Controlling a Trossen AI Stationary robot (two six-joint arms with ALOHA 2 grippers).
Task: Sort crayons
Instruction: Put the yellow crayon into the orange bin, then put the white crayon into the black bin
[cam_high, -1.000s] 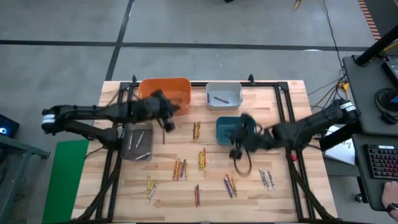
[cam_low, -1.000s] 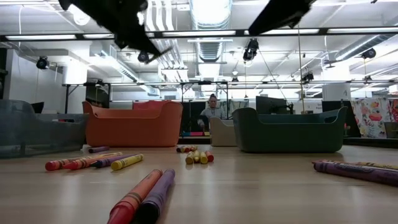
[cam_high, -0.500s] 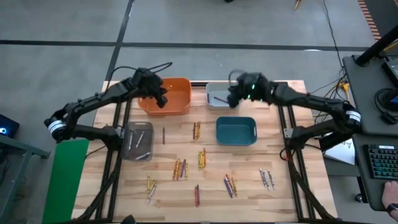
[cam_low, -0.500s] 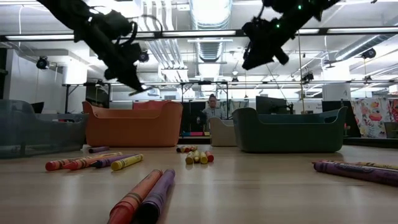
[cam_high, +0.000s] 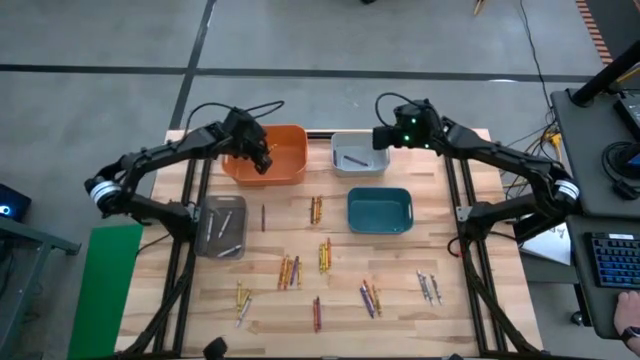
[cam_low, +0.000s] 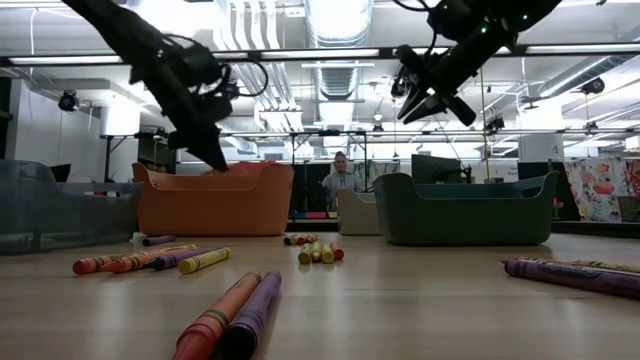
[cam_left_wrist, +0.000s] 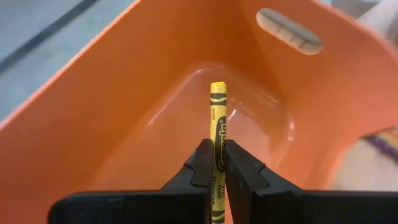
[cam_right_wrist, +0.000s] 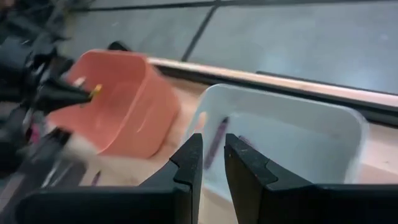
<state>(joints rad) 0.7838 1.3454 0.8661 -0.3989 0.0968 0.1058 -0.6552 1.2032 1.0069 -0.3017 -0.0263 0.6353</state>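
left gripper (cam_high: 262, 160) sits over the orange bin (cam_high: 285, 145) at the desk's back edge, jaws clamped on a yellow crayon (cam_left_wrist: 216, 134); the crayon sticks out past the fingertips, pointing into the bin's inside, not touching its floor in the left wrist view

grey bin (cam_high: 220, 225) lies on the left side of the desk (cam_high: 450, 300), with two or three pale sticks in it, too small to tell colour

one dark crayon (cam_high: 263, 217) lies alone just right of the grey bin

loose crayons (cam_high: 324, 255) lie in small clusters across the middle and front of the desk, well apart from both grippers: a pair near centre below the orange bin, yellow ones mid-desk, orange/red ones to their left, more yellow near the front left, a red one at front centre, purple ones front right, greyish ones farthest right

white bin (cam_high: 360, 153) stands right of the orange one, a purple crayon (cam_high: 355, 159) lying inside

right gripper (cam_high: 384, 136) hangs above the white bin's right rim, fingers a narrow gap apart with nothing between them; the purple crayon lies below and ahead of it in the bin

teal bin (cam_high: 380, 210) sits in front of the white bin, contents not visible

a person (cam_low: 343, 178) shows far behind the desk in the low view
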